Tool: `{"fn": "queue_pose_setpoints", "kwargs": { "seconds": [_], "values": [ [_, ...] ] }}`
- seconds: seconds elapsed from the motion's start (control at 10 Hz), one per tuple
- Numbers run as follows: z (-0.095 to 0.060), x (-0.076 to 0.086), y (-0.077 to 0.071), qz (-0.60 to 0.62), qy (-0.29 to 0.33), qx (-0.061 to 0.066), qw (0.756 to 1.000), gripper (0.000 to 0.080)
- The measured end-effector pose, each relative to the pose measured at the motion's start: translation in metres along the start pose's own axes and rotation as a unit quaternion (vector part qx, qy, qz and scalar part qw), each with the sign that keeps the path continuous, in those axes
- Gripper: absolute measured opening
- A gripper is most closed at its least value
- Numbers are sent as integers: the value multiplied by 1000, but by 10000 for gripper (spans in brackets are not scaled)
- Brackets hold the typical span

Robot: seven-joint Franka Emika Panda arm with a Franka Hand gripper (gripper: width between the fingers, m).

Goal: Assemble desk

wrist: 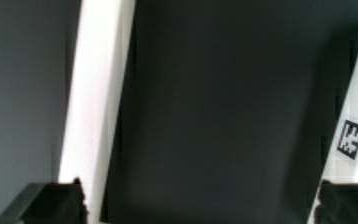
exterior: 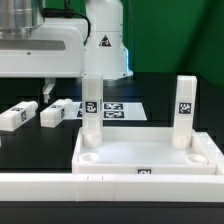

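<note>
The white desk top [exterior: 150, 153] lies at the front of the exterior view, and two tagged legs [exterior: 92, 110] [exterior: 184, 108] stand upright in its far corner sockets. Two more legs [exterior: 12, 117] [exterior: 55, 113] lie loose on the dark table at the exterior view's left. My gripper [exterior: 45, 92] hangs above those loose legs. In the wrist view the gripper [wrist: 202, 203] is open, with only bare dark table between its fingertips [wrist: 51, 205]. The desk top's tagged side edge [wrist: 354, 130] shows beside one fingertip. By the other runs a narrow white bar [wrist: 98, 90]; I cannot tell which part it is.
The marker board [exterior: 118, 109] lies flat behind the desk top. A long white rail [exterior: 60, 188] runs along the front edge. The robot's white base [exterior: 105, 35] stands at the back.
</note>
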State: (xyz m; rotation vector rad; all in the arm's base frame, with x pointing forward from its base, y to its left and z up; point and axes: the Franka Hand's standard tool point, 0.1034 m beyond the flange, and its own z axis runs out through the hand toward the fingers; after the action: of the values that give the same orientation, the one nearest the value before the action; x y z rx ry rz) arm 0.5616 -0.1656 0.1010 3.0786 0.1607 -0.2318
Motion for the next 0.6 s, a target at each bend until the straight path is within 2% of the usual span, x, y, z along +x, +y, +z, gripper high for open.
{"fn": "queue_pose_setpoints", "kwargs": {
  "seconds": [0.2,0.4,0.6],
  "values": [
    [17,-31,3,48,-24,21,998,649],
    [27,-54,7,88,-47,54,993,649],
    [28,-55,7,90,-48,54,993,649]
  ]
}}
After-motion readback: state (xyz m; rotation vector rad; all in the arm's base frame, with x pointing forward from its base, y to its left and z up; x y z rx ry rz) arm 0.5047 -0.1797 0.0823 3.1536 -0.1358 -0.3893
